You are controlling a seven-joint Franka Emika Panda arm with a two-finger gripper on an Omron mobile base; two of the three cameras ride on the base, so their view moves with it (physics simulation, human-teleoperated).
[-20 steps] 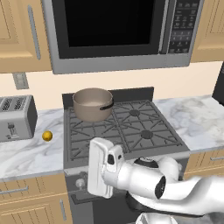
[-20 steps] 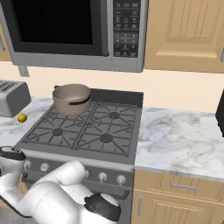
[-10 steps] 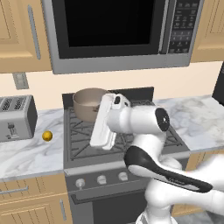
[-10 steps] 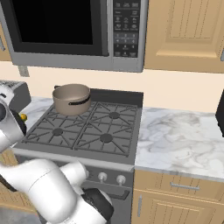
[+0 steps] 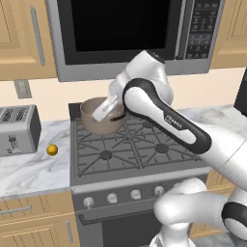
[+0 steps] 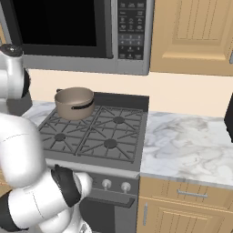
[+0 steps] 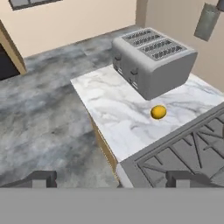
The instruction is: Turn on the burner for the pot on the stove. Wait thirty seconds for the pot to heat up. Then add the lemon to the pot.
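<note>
Swung up and back since half a second ago: arm now arched high over the stove [image 5: 140, 159], hand hanging just in front of the pot [image 5: 99, 116], no longer low over the grates. Four burners under dark grates; four silver knobs counted along the front in the left base view. One pot, on the rear left burner [image 6: 75, 119]. One toaster [image 7: 153, 61], left of the stove on the marble counter [image 5: 29, 169]. One lemon [image 7: 159, 112], between toaster and stove. Toaster slots seen from above in hand view. Gripper [image 7: 111, 178] fingertips spread wide apart, nothing between them.
</note>
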